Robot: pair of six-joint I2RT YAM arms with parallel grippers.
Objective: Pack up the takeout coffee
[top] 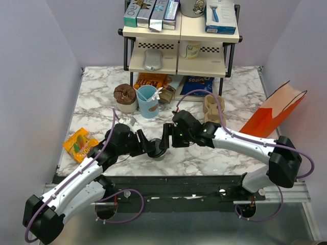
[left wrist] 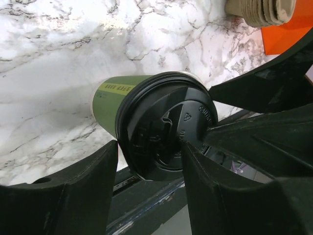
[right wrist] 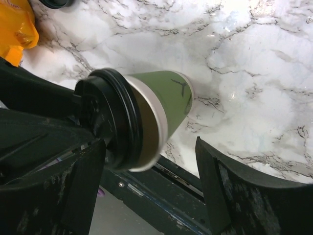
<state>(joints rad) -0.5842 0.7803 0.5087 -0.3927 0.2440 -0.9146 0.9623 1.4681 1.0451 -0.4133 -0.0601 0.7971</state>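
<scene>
The takeout coffee [top: 159, 151] stands near the table's front edge, between the two grippers. It has olive-green sides [left wrist: 110, 100] and a black lid [left wrist: 161, 122]. In the right wrist view the lid [right wrist: 110, 122] sits askew, with a brown gap showing between it and the white rim [right wrist: 155, 128]. My left gripper [top: 152, 147] is above the lid with its jaws apart. One finger [left wrist: 73, 191] is at the lid's edge and the other finger [left wrist: 230, 186] lies over the lid. My right gripper [top: 166, 138] is wide open. Its fingers [right wrist: 230, 186] stand on either side of the cup, and this one is apart from it.
A light blue cup [top: 147, 101], a brown-topped tub [top: 125, 97] and stacked pulp carriers [top: 213, 108] stand behind the cup. An orange paper bag [top: 276, 109] lies at the right and an orange snack packet [top: 79, 143] at the left. A shelf rack [top: 181, 46] stands at the back.
</scene>
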